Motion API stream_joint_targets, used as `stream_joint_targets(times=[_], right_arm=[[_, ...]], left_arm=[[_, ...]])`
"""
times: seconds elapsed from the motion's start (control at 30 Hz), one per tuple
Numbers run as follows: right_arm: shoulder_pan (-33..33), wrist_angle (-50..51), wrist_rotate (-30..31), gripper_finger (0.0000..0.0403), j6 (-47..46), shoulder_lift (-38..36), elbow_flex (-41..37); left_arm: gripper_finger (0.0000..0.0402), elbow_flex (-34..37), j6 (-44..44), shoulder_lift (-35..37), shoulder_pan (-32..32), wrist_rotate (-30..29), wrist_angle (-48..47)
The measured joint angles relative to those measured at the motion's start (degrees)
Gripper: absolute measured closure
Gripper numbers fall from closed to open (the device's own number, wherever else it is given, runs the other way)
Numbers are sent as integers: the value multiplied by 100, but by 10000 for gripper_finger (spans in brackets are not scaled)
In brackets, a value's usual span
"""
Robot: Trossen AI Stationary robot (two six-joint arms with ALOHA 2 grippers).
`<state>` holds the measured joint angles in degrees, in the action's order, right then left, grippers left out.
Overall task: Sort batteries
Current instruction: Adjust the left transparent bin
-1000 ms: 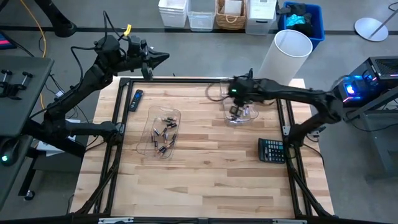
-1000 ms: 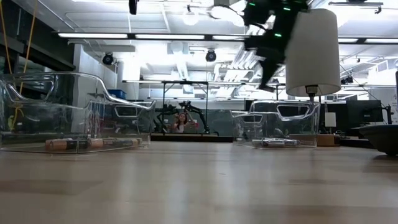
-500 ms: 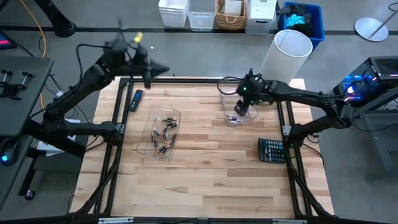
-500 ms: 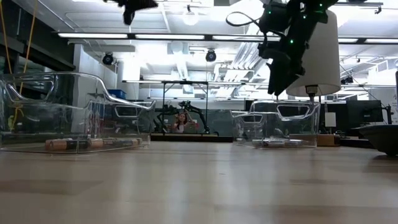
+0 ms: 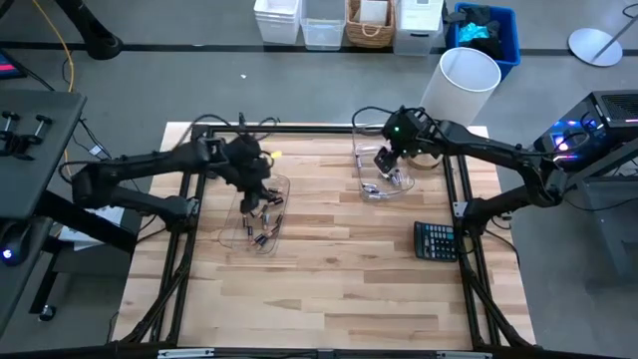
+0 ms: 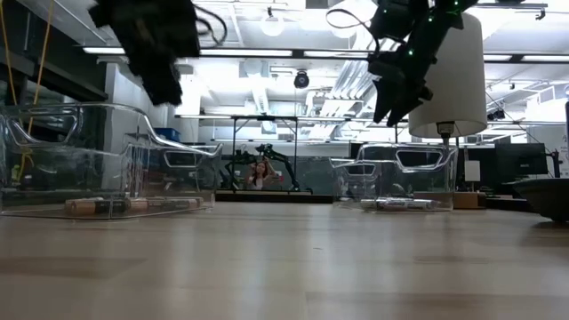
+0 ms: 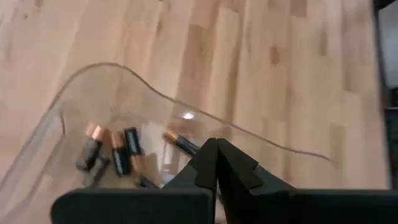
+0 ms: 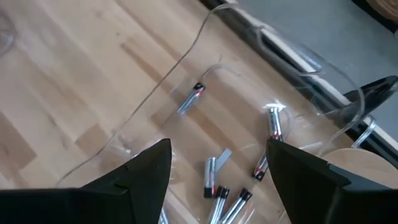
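Two robot arms at work over clear bins of batteries on a wooden table

The left gripper, fingers pressed together and empty, hangs above a clear bin of dark batteries with copper-brown ends; the right gripper, fingers spread wide and holding nothing, hovers over a second clear bin where slim silvery batteries lie scattered, a calculator nearby

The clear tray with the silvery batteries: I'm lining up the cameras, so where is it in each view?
High: clear tray, right of centre, under the right claw.
Low: right of centre.
Left wrist: absent.
Right wrist: centre.
Shared landmark: silvery batteries.
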<state>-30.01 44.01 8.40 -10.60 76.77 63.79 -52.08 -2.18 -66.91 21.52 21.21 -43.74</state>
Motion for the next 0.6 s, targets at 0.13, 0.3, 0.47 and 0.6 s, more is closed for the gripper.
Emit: stream_joint_targets(times=[0.13,0.3,0.47,0.6], right_arm=[[-159,-70,0,145,-23,0,0],[-237,-57,2,144,-150,0,0],[-235,-59,0,144,-209,0,2],[-235,-59,0,144,-290,0,2]], left_arm=[[401,87,-636,-675,0,-436,316],[401,-131,-1323,-1523,-114,-1346,-60],[402,-133,-1530,-1841,-86,-2194,68],[401,-133,-1964,-1858,3,-3051,47]])
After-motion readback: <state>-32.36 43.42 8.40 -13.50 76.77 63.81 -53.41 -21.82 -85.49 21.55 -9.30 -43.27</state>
